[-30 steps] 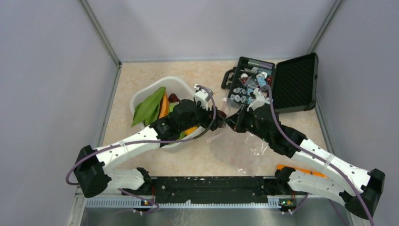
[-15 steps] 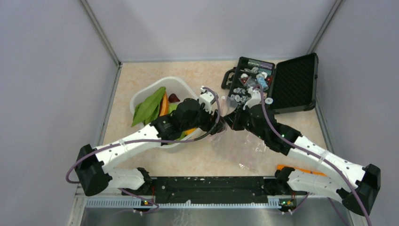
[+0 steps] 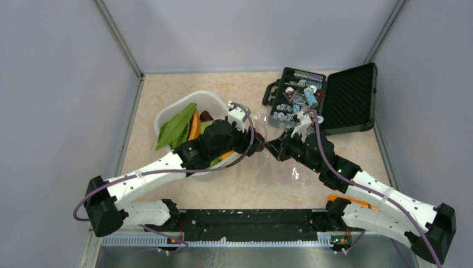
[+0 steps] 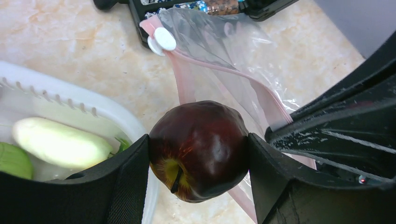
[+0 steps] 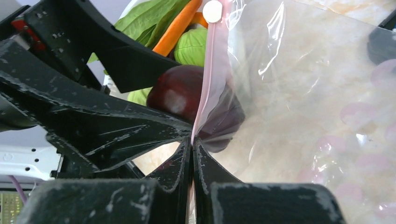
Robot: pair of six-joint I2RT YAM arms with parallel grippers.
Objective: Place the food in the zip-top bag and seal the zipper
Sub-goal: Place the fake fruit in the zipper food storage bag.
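Note:
My left gripper (image 4: 198, 156) is shut on a dark purple-red round fruit (image 4: 198, 149), held just outside the mouth of the clear zip-top bag (image 4: 224, 42). My right gripper (image 5: 192, 142) is shut on the bag's pink zipper (image 5: 207, 79) and holds that edge up; the white slider (image 5: 212, 10) sits at the strip's far end. From above, both grippers meet mid-table, left (image 3: 255, 146) and right (image 3: 271, 148). Other food lies in the white tub (image 3: 184, 103): green leaves (image 3: 177, 125), a carrot (image 3: 194, 124), a cabbage (image 5: 191, 46) and a white radish (image 4: 58, 142).
An open black case (image 3: 348, 97) with small blue-and-white trinkets stands at the back right, just beyond the bag. An orange object (image 3: 357, 201) lies by the right arm's base. The tub sits close under the left arm.
Both grippers have shifted slightly forward and left together. The bag's mouth edge still stands as high. Neither grip has changed.

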